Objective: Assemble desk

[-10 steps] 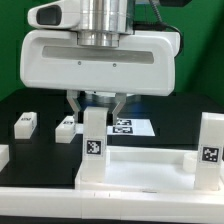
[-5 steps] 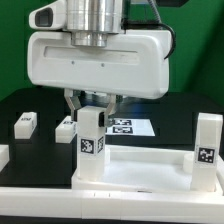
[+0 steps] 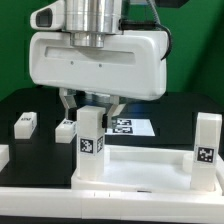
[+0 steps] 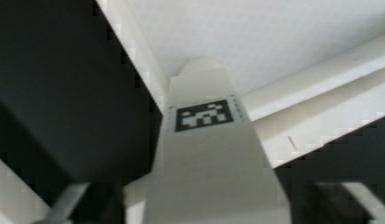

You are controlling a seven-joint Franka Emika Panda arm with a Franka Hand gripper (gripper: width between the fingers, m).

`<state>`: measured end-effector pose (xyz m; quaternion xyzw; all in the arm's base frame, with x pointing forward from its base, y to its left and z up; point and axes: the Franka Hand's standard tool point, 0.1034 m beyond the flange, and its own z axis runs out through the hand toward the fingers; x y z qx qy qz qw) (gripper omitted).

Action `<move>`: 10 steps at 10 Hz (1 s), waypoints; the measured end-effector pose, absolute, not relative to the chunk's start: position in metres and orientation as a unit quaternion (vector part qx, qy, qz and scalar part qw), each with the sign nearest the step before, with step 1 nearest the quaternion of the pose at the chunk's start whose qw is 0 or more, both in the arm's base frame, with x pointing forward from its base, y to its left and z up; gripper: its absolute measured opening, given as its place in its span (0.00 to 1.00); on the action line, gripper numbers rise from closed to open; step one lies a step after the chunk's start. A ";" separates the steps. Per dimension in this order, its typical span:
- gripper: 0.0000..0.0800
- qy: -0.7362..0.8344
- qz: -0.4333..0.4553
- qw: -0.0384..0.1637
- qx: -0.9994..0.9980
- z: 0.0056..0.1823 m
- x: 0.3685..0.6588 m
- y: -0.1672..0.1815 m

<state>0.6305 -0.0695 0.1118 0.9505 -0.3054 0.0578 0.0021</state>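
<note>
I see the gripper [image 3: 90, 112] spread astride the upright leg's [image 3: 92, 140] top; the leg stands at the panel's [image 3: 145, 158] corner.

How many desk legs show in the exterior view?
4. Two legs stand at the panel's corners: one under the claw, one at the exterior view's right. Two lie on the table toward its left. Others may be hidden.

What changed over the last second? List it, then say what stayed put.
The gripper shifted slightly toward the exterior view's left, taking the leg with it. It then spread its jaws and let go, so the leg now stands free at the panel corner. The panel and the other upright leg also shifted slightly left; the two loose legs and the marker board stayed put.
</note>
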 end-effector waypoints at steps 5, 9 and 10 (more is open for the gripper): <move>0.81 -0.427 0.042 -0.022 0.903 0.132 0.603 -0.034; 0.81 -0.423 0.041 -0.021 0.905 0.129 0.602 -0.035; 0.81 -0.424 0.040 -0.020 0.904 0.129 0.602 -0.034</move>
